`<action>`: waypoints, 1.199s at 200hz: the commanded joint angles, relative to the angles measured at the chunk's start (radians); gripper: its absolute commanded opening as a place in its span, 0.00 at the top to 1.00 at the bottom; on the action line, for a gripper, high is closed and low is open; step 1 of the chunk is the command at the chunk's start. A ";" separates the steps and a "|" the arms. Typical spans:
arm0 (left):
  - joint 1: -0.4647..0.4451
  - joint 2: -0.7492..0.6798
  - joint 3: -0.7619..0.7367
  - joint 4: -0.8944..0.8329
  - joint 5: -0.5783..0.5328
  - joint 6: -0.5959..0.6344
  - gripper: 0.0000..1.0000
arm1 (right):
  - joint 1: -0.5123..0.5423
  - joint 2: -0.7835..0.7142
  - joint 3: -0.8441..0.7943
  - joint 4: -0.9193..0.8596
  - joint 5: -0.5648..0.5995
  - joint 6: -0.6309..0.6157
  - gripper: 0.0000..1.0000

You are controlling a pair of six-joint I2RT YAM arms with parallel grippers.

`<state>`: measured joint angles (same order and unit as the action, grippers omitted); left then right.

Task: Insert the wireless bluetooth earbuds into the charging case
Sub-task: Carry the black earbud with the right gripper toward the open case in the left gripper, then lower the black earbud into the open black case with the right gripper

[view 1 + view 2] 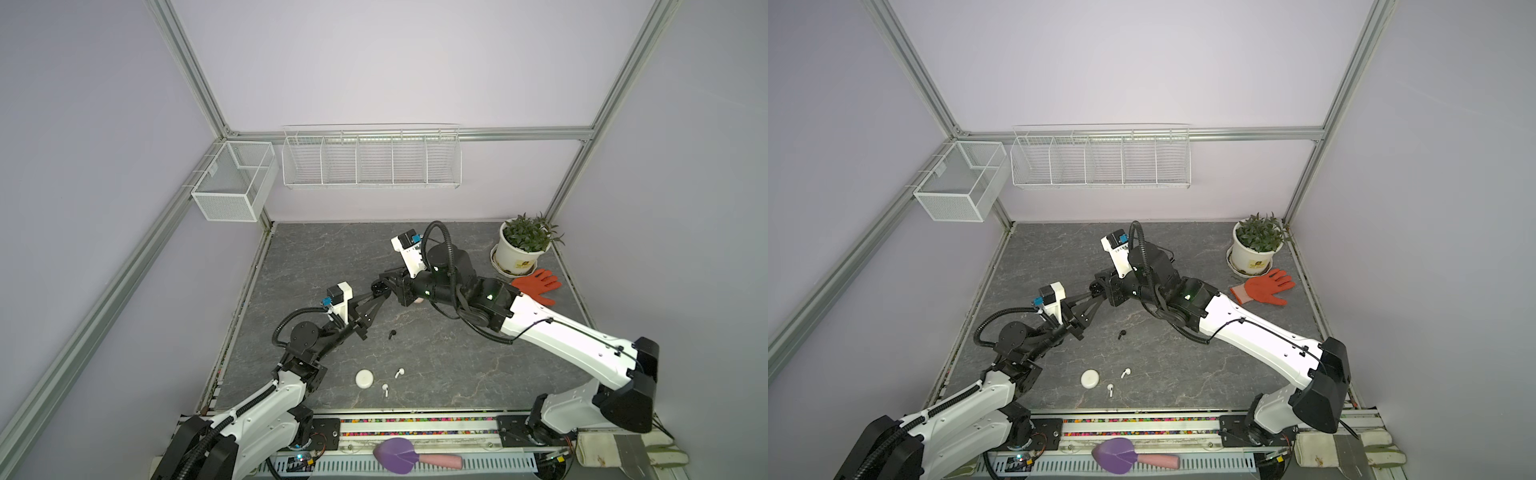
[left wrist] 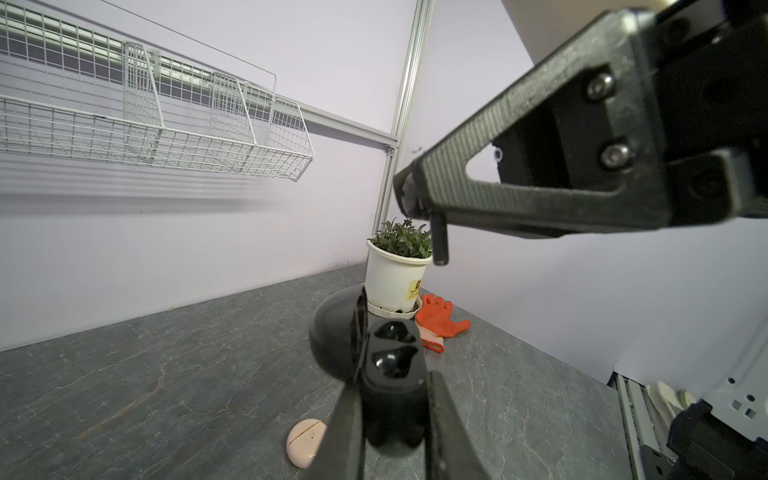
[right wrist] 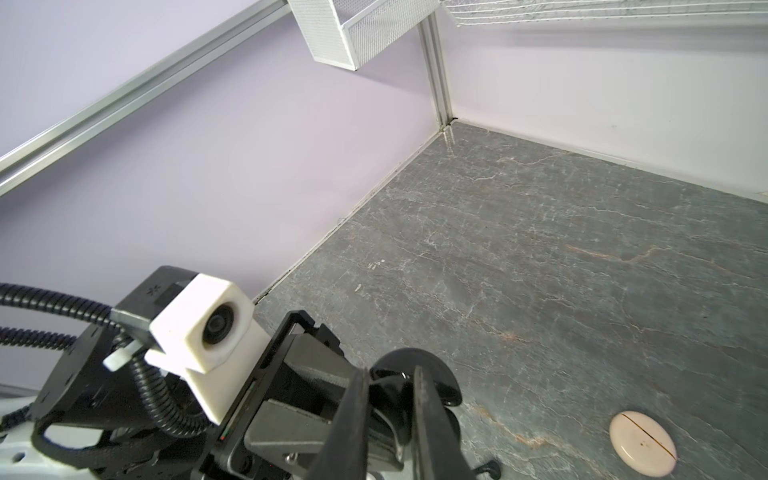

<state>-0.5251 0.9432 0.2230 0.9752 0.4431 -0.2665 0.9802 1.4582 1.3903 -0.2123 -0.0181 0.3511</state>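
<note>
Lilac walls in aluminium framing shut in the grey stone-look tabletop (image 1: 457, 374) on three sides. Up to the left of the claws, a white mesh box (image 1: 232, 183) and a wire shelf (image 1: 370, 158) hung on the walls, well clear of the surface.

Over the middle, the left claw (image 2: 392, 386) was clamped on the black charging case (image 2: 390, 353), whose lid stood open. The right claw (image 3: 388, 386) met it there, pinched shut on a black earbud (image 2: 440, 243) whose stem hung above the case, apart from it. A closed pink case (image 3: 642, 442) lay on the stone below them.

Toward the front edge from the claws lay a loose black earbud (image 1: 392, 333). Farther on were a round white case (image 1: 365, 379), a white earbud (image 1: 399, 372) and a second white earbud (image 1: 385, 389).

Bare stone ran behind the claws to the back wall. Far right of them, a potted plant (image 1: 519, 249) and an orange glove (image 1: 536, 286) filled the back corner.
</note>
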 commanded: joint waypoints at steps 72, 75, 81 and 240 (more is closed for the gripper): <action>-0.004 -0.049 0.019 0.006 0.023 0.029 1.00 | 0.002 0.011 -0.030 0.081 -0.138 -0.057 0.93; -0.004 -0.051 0.019 0.007 0.023 0.029 1.00 | 0.003 0.012 -0.032 0.082 -0.141 -0.061 0.93; -0.005 -0.053 0.020 0.005 0.021 0.031 1.00 | 0.003 0.013 -0.032 0.082 -0.143 -0.064 0.93; -0.005 -0.115 0.009 -0.036 0.025 0.030 1.00 | 0.004 0.028 -0.083 0.120 -0.170 -0.096 0.93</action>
<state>-0.5247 0.8551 0.2226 0.9329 0.4606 -0.2520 0.9798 1.4765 1.3293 -0.1062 -0.1642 0.2745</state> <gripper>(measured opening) 0.193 0.174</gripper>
